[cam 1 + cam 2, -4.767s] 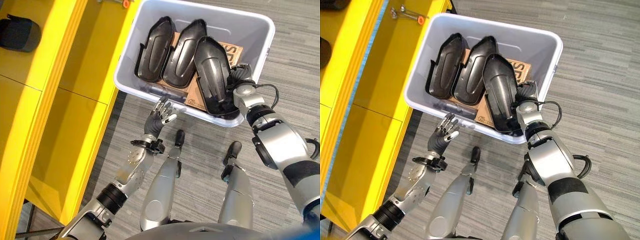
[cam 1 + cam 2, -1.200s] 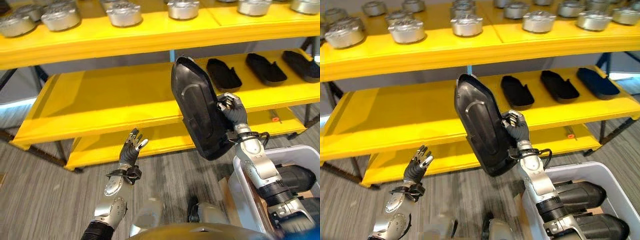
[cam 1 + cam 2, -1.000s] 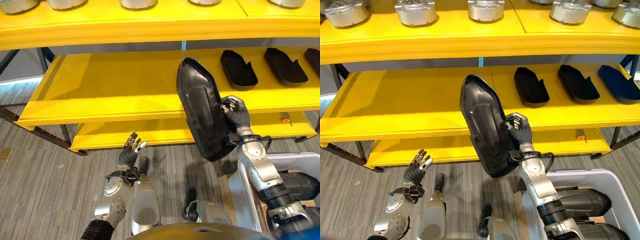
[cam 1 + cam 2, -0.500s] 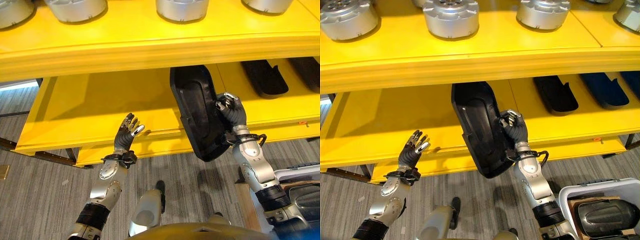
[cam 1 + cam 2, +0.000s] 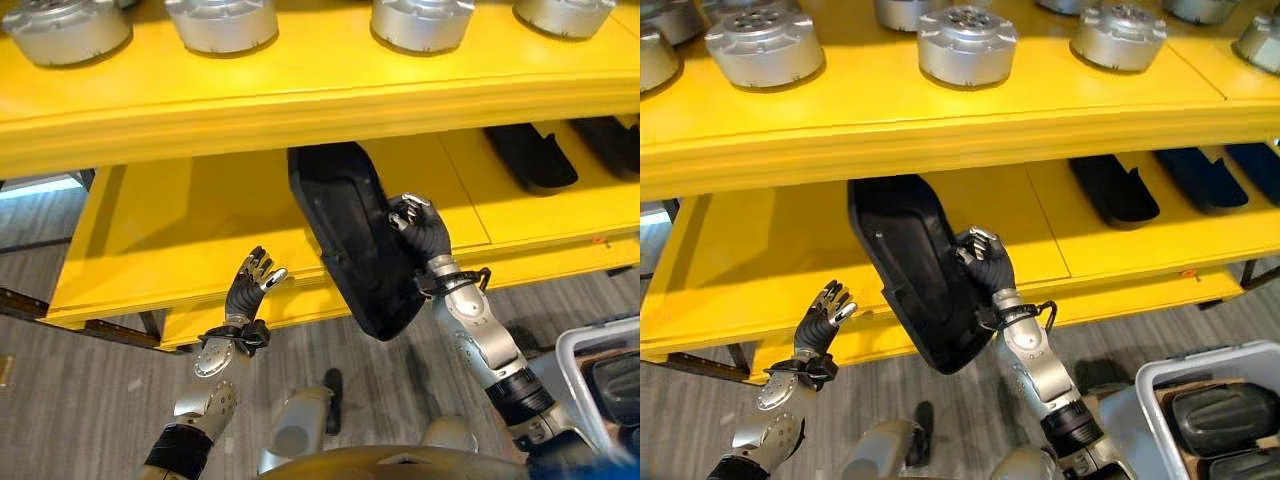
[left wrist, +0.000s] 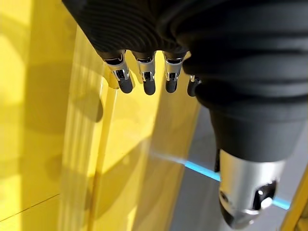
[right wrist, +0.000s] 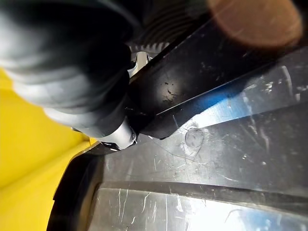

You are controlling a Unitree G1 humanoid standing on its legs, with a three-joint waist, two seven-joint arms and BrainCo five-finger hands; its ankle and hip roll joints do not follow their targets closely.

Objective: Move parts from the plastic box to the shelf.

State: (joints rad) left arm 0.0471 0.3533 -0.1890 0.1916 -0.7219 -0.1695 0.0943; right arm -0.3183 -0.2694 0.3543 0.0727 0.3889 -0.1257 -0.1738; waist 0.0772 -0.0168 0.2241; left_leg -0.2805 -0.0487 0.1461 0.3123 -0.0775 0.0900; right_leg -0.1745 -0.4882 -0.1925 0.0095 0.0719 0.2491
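Black moulded plastic, long and shell-shaped, is what the right hand carries: its fingers are curled round one long edge of the part, which hangs steeply tilted, its upper end tucked under the lip of the top shelf and its lower end out past the front edge of the middle shelf. The grip is on one side only, so the part could swing or slip as it is laid flat, in my judgement. Its top end sits close beneath the upper shelf and could knock that lip if raised. Other black parts already lie further along the middle shelf, well apart. The left hand hovers near the shelf front with fingers loosely spread, holding nothing. The plastic box stands on the floor at the robot's right.
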